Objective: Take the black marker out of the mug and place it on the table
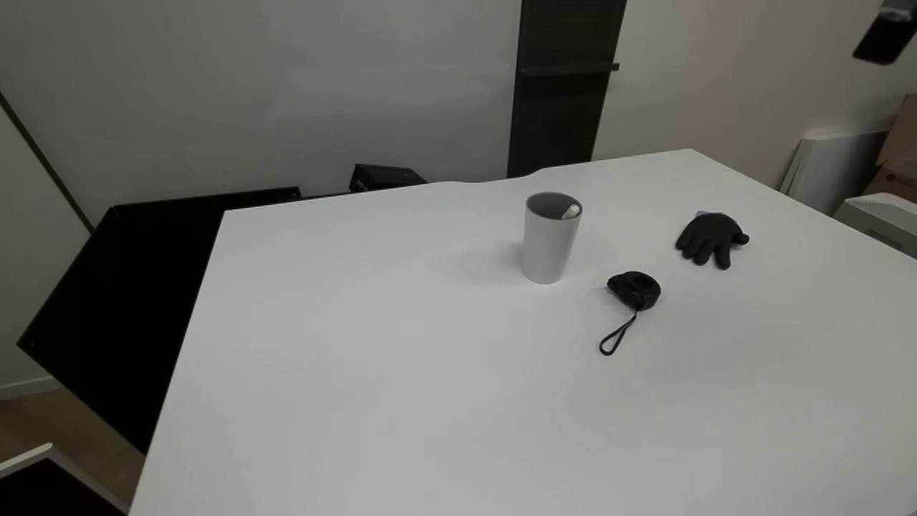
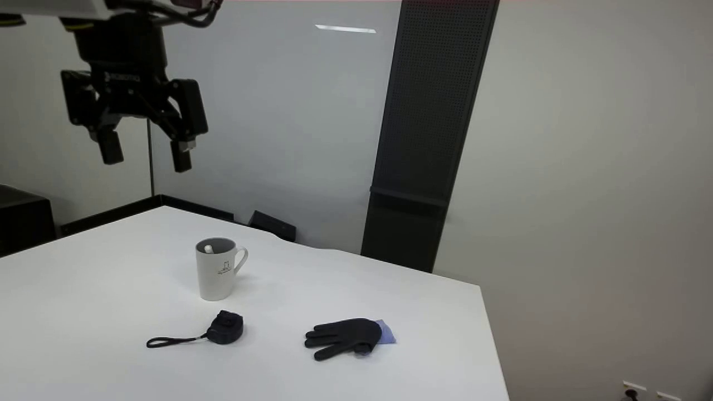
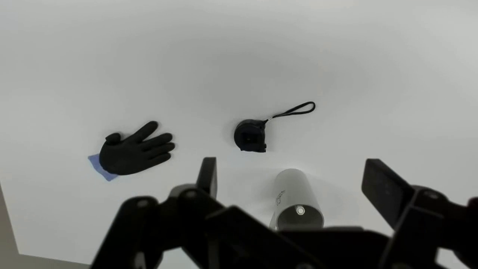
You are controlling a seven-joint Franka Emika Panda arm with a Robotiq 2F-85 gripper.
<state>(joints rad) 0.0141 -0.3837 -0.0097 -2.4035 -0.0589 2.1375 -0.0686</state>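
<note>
Zero of the two stages done, by my reading. Marker [image 1: 571,211]: inside the mug [image 2: 213,283], leaning off centre, only its pale end showing at the mouth. The wall hides the rest; whether the body is black I can't make out. In the wrist view that end is a small light disc within the rim.

Mug: upright on the desk [image 1: 358,387], handle [image 2: 245,258] out to one side. Nothing of mine touches it.

Near the mug: tape measure [image 3: 249,135], cord loop [image 3: 298,109] trailing from it. Farther along: a dark glove [image 3: 134,151], fingers splayed, a blue scrap [image 3: 101,167] poking out at the cuff end. Neither belongs to the job.

My hand [image 2: 147,161]: high over the desk, well apart from the mug, its two tips standing wide of each other with nothing between. No grasp made yet.

Left, all of it: get above the mug, come down, close on the pale end, draw it up until the hidden end passes the rim, lay it on the desk, let go. Little shows to pinch, so I expect to dip a tip inside the mouth; a knock there could tip the mug.
</note>
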